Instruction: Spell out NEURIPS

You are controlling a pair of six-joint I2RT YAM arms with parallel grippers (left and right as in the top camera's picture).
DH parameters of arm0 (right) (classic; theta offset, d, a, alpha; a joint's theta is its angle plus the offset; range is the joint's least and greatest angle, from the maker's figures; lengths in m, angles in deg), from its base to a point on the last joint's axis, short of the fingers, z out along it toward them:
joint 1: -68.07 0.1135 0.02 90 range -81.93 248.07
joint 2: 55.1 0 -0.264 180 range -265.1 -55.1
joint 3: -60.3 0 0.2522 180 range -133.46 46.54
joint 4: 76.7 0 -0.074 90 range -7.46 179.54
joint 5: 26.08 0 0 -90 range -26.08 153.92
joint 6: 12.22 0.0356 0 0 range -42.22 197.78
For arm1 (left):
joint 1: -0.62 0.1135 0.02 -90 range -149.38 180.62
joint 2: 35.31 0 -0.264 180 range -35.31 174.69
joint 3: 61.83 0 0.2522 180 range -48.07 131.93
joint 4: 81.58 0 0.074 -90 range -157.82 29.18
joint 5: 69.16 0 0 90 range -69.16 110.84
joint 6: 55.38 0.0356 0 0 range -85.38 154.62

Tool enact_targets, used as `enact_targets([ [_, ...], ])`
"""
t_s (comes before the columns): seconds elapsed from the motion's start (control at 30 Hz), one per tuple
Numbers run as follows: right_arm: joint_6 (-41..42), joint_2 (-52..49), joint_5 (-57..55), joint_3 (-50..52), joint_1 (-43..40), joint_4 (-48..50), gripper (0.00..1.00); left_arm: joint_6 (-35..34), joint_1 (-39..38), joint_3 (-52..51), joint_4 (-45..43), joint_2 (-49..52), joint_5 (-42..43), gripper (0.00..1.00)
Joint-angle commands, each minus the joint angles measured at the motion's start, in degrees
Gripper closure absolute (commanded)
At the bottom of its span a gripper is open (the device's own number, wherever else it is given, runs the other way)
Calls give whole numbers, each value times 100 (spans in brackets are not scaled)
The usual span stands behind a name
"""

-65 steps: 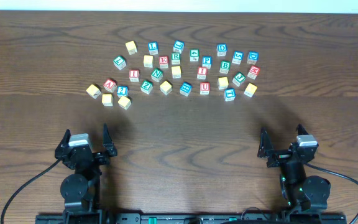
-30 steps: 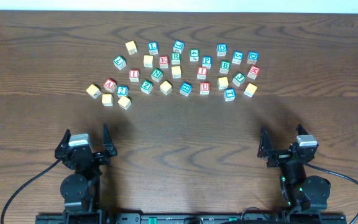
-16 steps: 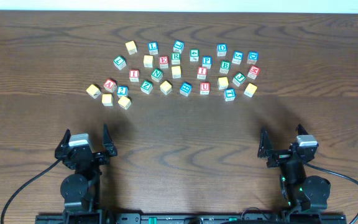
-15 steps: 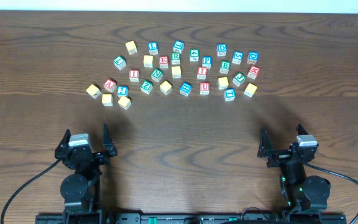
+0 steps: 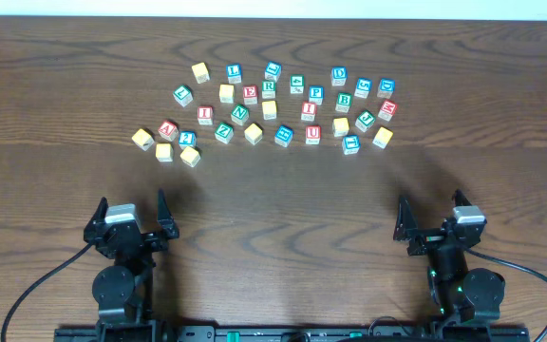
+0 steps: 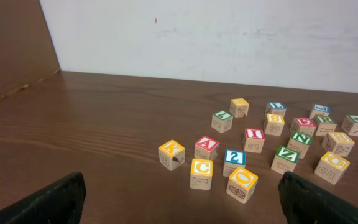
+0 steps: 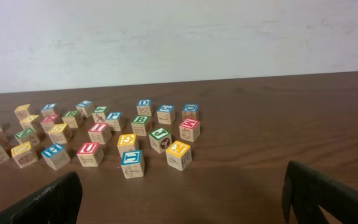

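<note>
Wide open and empty, the left gripper and right gripper hang well back from the green N block, so I'd send the left one in first, squarely over it (red E block crowds just behind).

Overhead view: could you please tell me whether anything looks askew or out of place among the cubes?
Nothing is damaged or stacked. The cubes lie loosely scattered, several turned at angles, not yet lined up.
</note>
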Motion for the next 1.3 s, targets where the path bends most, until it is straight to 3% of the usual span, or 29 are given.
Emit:
enact_targets([
  [0.0,-72,31,44,17,-44,-7,1,37,24,-101,240,-28,-28,2],
  [1.13,-72,31,44,17,-44,-7,1,83,24,-101,240,-13,-31,2],
  [1.27,-74,31,44,17,-44,-7,1,59,28,-98,-160,-4,-179,2],
])
